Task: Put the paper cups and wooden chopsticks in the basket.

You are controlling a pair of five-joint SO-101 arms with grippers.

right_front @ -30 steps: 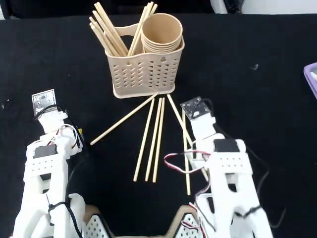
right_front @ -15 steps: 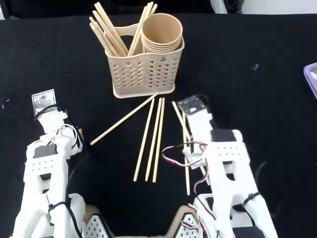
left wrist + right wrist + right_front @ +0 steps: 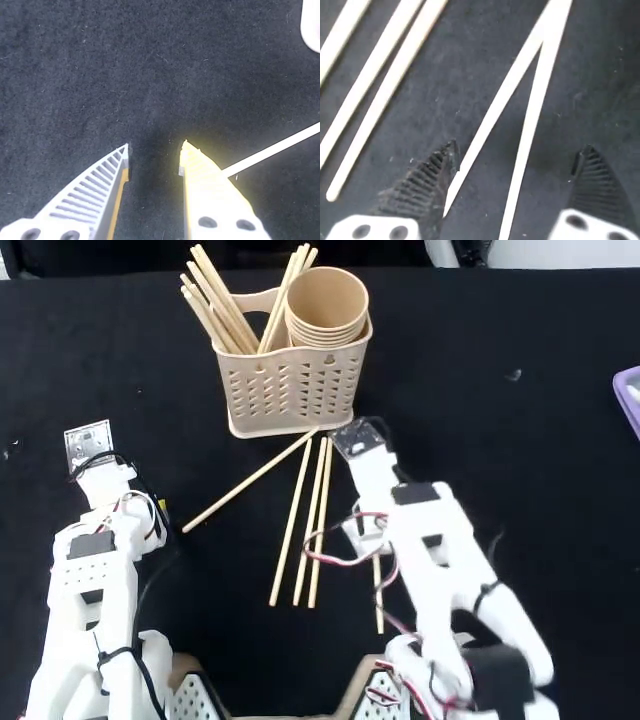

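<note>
Listing by position relative to the basket [image 3: 290,390]: a beige perforated plastic holder with a loop handle, standing upright on the black table cloth [image 3: 520,440]. One side of the basket holds a nested stack of tan paper cups [image 3: 327,305], mouth upward and rising above the rim. The other side holds a bundle of pale wooden chopsticks [image 3: 215,305], leaning outward away from the cups, with a few more sticks [image 3: 288,290] slanted against the cup stack; which compartment these stand in cannot be told. Loose chopsticks lie flat on the cloth just in front of the basket. One diagonal stick [image 3: 250,480] has its far end nearly touching the basket's base. Three near-parallel sticks [image 3: 310,525] fan away from the base. Two further sticks [image 3: 530,100] converge to a narrow V and are partly covered by the right arm. The right gripper [image 3: 520,150] sits just in front of the basket, fingers spread wide either side of that V pair and gripping nothing. The left gripper [image 3: 154,147] is well apart from the basket, on the bundle's side, parted by a narrow gap with only cloth between its fingers. A purple item [image 3: 630,395] lies far off on the cup side.
</note>
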